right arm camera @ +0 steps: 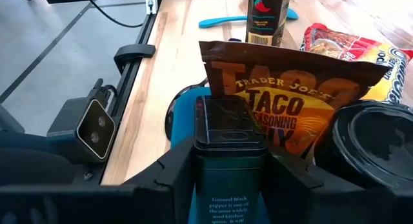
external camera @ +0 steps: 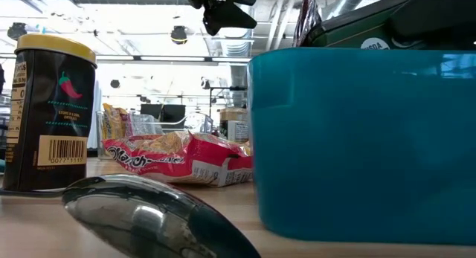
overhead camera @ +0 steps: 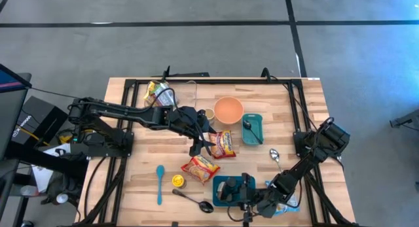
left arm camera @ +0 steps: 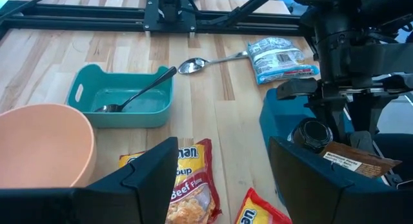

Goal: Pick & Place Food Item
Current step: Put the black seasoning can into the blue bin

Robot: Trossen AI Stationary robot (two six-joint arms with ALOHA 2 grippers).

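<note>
- Dark right gripper (right arm camera: 229, 169) straddles the green pepper tin (right arm camera: 229, 137), apparently gripping it, inside the blue bin (overhead camera: 232, 188) at the table's six o'clock.
- Taco seasoning packet (right arm camera: 290, 98) stands just behind the tin.
- Left gripper (left arm camera: 222, 179) hangs open over the ramen packs (overhead camera: 222, 143) near centre.
- Judgement: placing nearly done; release left.
</note>
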